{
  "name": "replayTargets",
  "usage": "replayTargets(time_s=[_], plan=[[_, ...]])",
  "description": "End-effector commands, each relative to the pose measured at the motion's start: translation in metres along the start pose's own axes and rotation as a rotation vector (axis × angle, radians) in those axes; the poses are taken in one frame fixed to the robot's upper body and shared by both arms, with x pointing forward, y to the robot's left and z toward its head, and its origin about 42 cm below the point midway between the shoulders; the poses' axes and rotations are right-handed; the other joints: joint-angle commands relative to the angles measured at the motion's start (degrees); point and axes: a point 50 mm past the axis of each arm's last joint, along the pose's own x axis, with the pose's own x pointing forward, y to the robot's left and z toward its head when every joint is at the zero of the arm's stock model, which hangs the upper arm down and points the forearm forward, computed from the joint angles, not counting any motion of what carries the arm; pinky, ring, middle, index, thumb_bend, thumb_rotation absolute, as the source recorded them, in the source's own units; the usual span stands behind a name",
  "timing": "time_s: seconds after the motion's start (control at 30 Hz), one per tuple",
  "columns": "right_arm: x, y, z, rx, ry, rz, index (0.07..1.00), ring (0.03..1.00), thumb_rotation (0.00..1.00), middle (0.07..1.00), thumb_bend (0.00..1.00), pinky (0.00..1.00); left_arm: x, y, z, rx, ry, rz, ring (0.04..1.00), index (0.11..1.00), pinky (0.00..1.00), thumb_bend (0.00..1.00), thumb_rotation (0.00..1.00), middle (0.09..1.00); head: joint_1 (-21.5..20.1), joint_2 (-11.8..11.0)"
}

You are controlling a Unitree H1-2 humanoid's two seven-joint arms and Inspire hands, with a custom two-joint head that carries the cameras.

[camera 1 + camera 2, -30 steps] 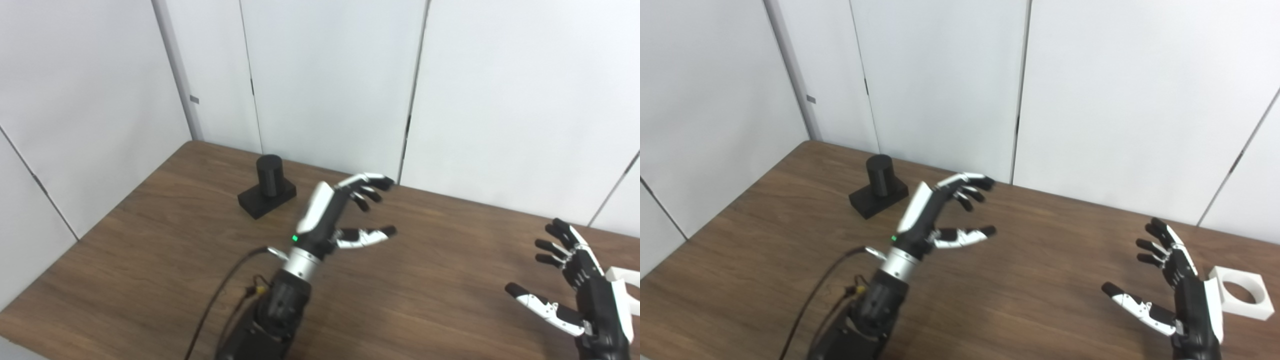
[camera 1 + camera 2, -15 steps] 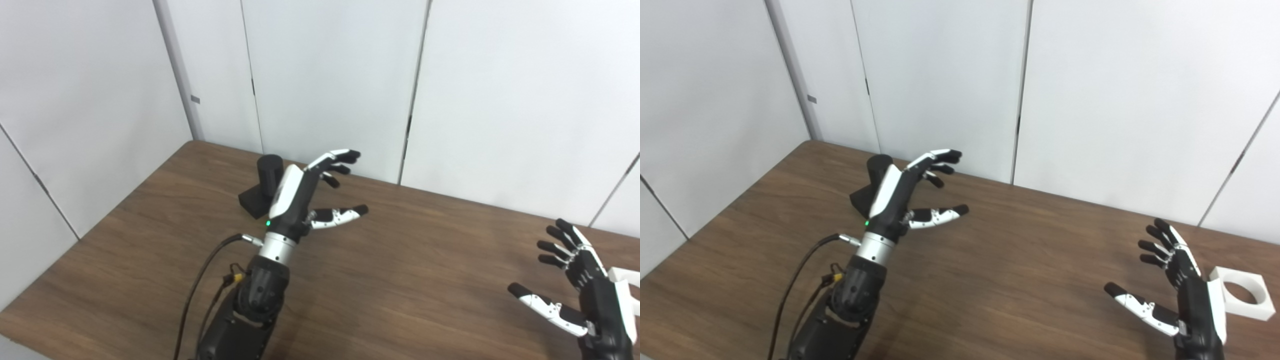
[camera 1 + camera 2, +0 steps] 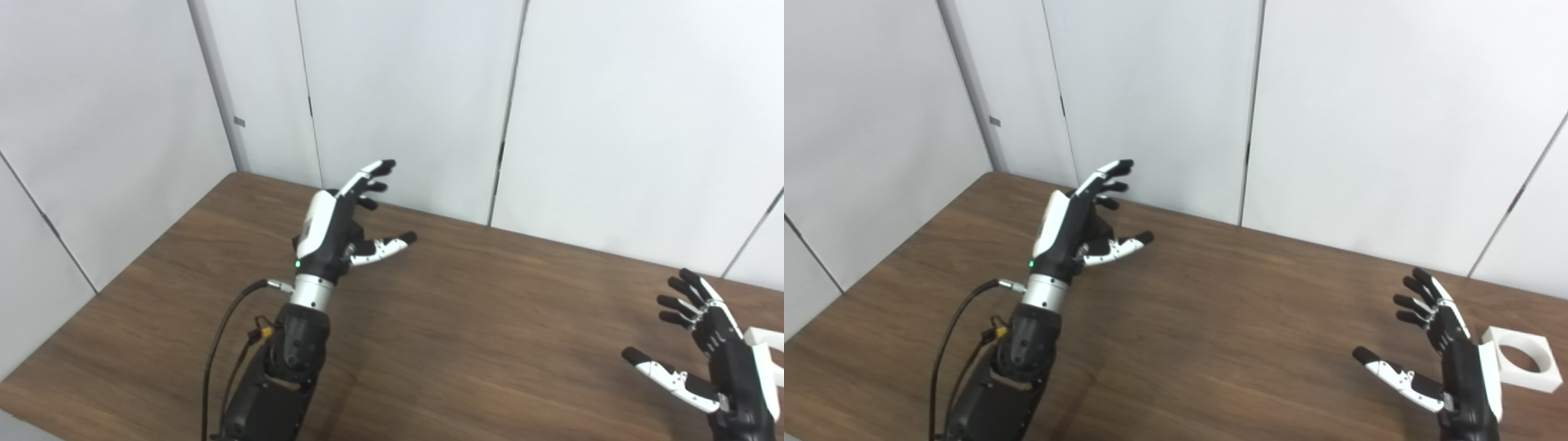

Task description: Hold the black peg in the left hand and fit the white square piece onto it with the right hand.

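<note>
Black-and-white left hand (image 3: 334, 229) has swung back and leftward across the brown wooden table (image 3: 490, 306), fingers spread and empty, until it now hides nearly all of the black cylindrical peg on its square base (image 3: 360, 233), so a grasp looks close. Right hand (image 3: 1448, 361) waits, fingers spread, just beside the white square piece with a round hole (image 3: 1519, 366).

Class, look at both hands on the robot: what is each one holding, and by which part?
Nothing is held. The left hand is open, in front of the mostly hidden black peg. The right hand is open beside the white square piece.
</note>
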Motion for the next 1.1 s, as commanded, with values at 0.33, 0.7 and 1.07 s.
replayTargets(time_s=[0.33,0.7,1.07], plan=[[0.009,-0.004,0.011,0.011,-0.052,-0.013,0.89,0.76,0.11,0.852,0.6,0.7,0.036,0.024,0.001,0.2,-0.027,0.114,0.884,0.904,0.76,0.72,0.24,0.927,0.2,0.1],[0.01,-0.005,0.018,0.022,-0.053,-0.023,0.882,0.756,0.15,0.853,0.6,0.68,0.053,0.059,-0.008,0.34,0.013,0.18,0.937,0.82,0.82,0.77,0.26,0.928,0.1,0.1],[0.011,-0.007,0.021,0.01,-0.053,-0.028,0.881,0.77,0.16,0.858,0.56,0.68,0.051,0.062,-0.006,0.533,0.108,0.166,1.0,0.885,0.99,0.95,0.37,0.999,0.4,0.4]])
